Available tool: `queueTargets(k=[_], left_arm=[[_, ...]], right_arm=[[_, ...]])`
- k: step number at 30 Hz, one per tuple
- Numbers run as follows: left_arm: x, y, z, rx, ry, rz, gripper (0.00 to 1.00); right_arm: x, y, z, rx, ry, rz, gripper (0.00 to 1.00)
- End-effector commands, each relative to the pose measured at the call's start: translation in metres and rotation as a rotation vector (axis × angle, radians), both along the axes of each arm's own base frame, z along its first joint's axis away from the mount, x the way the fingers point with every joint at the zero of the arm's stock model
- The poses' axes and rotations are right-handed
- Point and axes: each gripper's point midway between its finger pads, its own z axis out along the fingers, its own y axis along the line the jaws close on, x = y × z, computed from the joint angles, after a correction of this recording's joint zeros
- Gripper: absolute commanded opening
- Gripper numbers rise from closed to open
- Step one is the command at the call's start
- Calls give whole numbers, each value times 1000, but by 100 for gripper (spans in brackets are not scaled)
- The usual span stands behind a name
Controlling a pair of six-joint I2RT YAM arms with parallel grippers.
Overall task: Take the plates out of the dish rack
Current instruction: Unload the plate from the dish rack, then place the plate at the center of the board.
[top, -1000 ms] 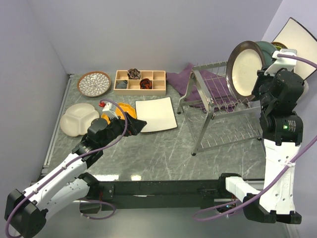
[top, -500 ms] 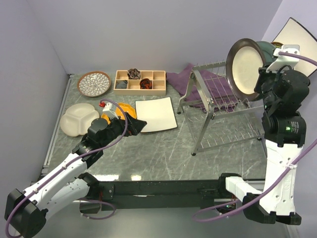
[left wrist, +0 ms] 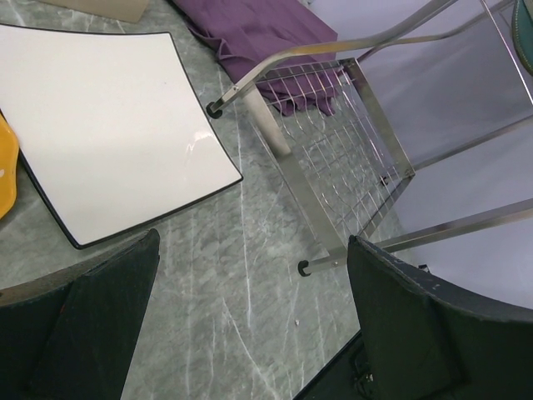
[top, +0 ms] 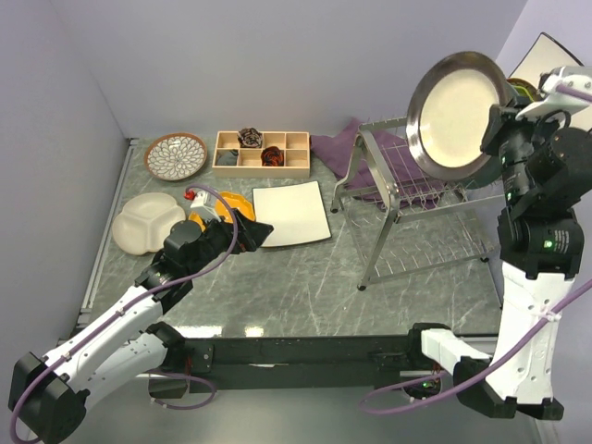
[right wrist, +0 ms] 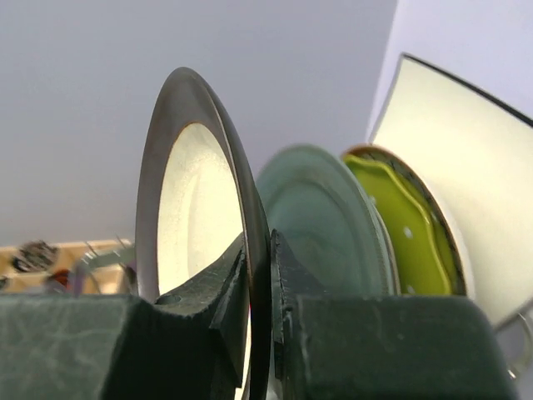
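Two arms are showing, and only your right one is carrying something. Your right gripper [right wrist: 260, 271] is pinching a round plate with a dark brownish rim and a cream centre [top: 455, 106]. The jaws are pressing tight on the rim, one finger on each face. This plate is hanging in the air on its edge, tilted, above the far right end of the large silver wire dish rack [top: 421, 217].

In the right wrist view, three more plates are standing on edge behind it, one after another: a round teal plate [right wrist: 321, 221], a yellow-green scalloped plate [right wrist: 400, 229] and a white square plate with a thin dark border [right wrist: 462, 175].

Your left gripper [left wrist: 254, 250] is hovering over the grey marble table [top: 305, 287], with the jaws wide apart and gripping nothing. Just ahead of it a second white square plate [left wrist: 100, 133] is lying flat, beside an orange plate [top: 231, 202]. Further left, a cream divided plate [top: 146, 222] and a brown-rimmed petal-patterned plate [top: 176, 155] are lying flat too.

A wooden compartment tray [top: 262, 153] is sitting near the back wall. A purple cloth [top: 356, 148] is lying behind the rack and is showing through its wires.
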Motion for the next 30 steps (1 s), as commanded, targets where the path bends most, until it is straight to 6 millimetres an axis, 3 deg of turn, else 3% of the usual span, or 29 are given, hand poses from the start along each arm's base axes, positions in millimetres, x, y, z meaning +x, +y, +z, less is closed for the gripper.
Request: queueTargets(k=[1,3,5,6,7,10,13,21,26,30], left_arm=[[1,0,16,-44,-27,17,99],[-1,-3,22,-72,-23,1,99],[-5,-6,29,-99,-23,-20,100],[-8,-8,37,-113,-30,-38,99],[-10,-9,42,-124,-34,-48,99],[-14,-7,59,-136,-36,-54,99],[-23,-2,82,-142,-66,-61,99],[-62,31,156,-215,-202,-38,100],[-86,34,183,-256,-258,-100,100],[-103,35,199,-314,-298,-153,99]], right_arm=[[-21,18,111,131,-376,106,0],[-25,26,124,182,-410,160,0],[-16,34,129,208,-409,211,0],[-24,38,141,236,-437,235,0],[-14,41,142,250,-425,258,0],[-15,57,152,311,-427,356,0],[-18,93,148,355,-386,568,0],[-40,170,117,391,-258,929,0],[-63,210,85,419,-159,1097,0],[-73,227,60,426,-87,1153,0]])
